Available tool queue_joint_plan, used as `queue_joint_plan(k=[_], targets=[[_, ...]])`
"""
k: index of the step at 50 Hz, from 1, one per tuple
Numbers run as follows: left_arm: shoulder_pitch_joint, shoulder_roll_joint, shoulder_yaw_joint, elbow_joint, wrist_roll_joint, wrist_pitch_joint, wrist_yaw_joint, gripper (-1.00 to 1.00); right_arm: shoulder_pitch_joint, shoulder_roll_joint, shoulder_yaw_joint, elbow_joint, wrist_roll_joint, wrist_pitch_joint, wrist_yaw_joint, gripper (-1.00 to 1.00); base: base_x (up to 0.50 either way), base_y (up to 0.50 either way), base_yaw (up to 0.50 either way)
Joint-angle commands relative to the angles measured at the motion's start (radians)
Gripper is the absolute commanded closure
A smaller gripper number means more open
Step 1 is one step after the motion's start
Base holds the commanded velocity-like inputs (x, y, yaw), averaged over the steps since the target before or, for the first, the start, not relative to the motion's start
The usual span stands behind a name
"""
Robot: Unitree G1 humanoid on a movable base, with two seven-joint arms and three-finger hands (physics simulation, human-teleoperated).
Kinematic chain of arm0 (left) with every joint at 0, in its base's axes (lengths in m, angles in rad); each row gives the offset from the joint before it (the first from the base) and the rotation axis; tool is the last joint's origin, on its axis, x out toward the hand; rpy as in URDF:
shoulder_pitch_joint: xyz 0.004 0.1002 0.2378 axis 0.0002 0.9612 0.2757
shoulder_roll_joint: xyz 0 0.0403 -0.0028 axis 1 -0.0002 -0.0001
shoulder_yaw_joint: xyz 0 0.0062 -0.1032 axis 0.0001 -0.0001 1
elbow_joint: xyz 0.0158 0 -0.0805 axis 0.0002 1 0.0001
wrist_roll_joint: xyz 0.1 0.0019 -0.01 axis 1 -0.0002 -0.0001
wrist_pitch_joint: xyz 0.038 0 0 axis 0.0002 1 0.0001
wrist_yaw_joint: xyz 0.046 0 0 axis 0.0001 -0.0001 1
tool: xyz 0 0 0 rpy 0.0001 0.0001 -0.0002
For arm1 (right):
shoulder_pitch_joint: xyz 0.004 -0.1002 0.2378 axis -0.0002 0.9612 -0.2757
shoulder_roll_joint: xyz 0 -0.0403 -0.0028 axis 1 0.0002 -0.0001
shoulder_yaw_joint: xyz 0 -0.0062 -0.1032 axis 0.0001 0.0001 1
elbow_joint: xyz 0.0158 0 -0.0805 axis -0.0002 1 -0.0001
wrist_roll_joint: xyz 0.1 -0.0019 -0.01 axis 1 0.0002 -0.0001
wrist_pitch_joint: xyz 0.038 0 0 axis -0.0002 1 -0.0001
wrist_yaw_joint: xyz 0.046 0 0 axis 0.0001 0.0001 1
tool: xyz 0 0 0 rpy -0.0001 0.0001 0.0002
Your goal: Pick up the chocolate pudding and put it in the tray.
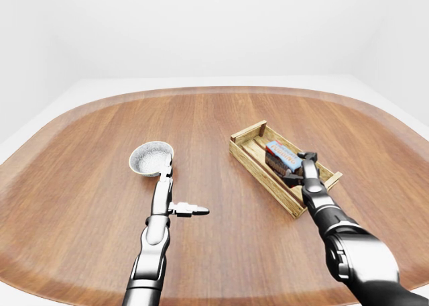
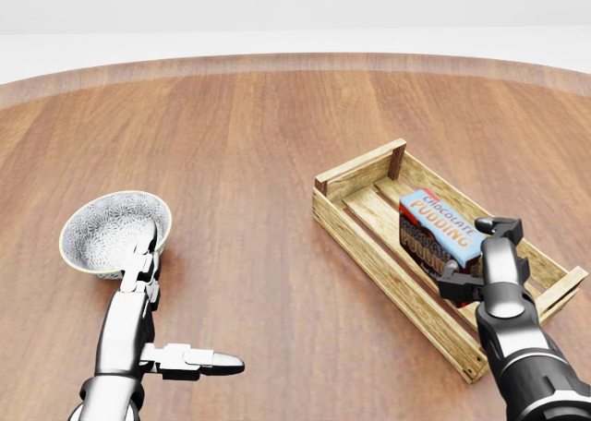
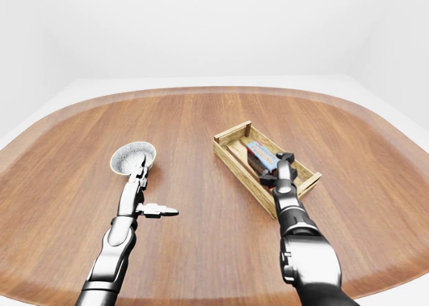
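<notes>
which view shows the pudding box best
The head view: the chocolate pudding is largest there, label readable, held just above the tray by the right hand. Both eye views show it small and partly hidden by that hand.

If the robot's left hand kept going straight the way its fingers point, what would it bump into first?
Probably the bowl. The left hand points up the head view, its fingertips already at the bowl's rim, though depth is hard to judge.

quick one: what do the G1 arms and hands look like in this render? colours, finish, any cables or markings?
Both arms are glossy metal: silver-grey segmented links with dark joint rings. The left hand is bright chrome, with slim, ridged, bullet-tipped fingers. The right hand reads darker, gunmetal to black, with blocky black fingertips, and its forearm widens into a thick rounded black shell. No cables, sleeves or printed markings show in any view.
</notes>
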Motion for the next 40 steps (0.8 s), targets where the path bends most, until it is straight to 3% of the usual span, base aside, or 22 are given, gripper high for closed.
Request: queue_joint_plan(k=[1, 40], targets=[[0.004, -0.002, 0.013, -0.027, -0.056, 0.024, -0.030, -1.00, -0.005, -0.008, -0.009, -0.006, 0.021, 0.000, -0.002, 1.00, 0.00, 0.00, 0.00], [0.001, -0.001, 0.015, -0.017, -0.057, 0.020, -0.029, -1.00, 0.033, -0.001, -0.014, 0.020, 0.000, 0.000, -0.019, 1.00, 0.00, 0.00, 0.00]])
